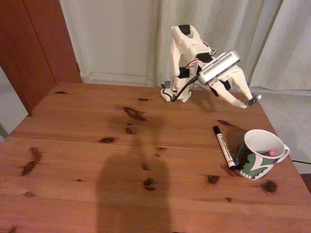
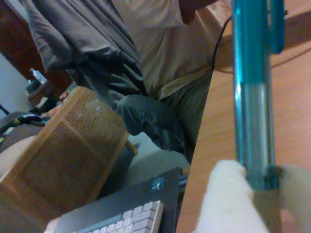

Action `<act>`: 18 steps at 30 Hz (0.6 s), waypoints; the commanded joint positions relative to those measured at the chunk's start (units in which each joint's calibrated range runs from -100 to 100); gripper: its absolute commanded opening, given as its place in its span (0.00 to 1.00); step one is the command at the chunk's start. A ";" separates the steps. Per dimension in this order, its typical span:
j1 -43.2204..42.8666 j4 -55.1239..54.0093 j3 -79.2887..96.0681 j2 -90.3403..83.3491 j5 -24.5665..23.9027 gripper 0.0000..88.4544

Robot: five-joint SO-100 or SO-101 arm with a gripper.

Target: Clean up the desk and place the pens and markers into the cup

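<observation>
gripper raised above the surface, clamped on the translucent green pen, seen pinched between the pale fingertips in the wrist view. below and just in front in the fixed view, white marker lying flat beside the cup, close to its wall. inside the cup, a red-pink pen end showing. one apparently done, one in hand, one left to lift.

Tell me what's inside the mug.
Inside the white ceramic mug with the green, black and white pattern, a red-pink pen tip shows against the white wall. The mug's near wall hides everything lower down.
</observation>
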 commanded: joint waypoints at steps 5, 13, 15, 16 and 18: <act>-0.35 -9.20 -5.86 8.20 -0.23 0.01; -0.27 -11.01 -11.36 15.98 -0.17 0.01; -0.27 -11.01 -12.62 17.38 -0.17 0.01; -0.27 -11.01 -13.17 17.96 -0.17 0.01; -0.27 -11.01 -14.34 19.20 -0.23 0.01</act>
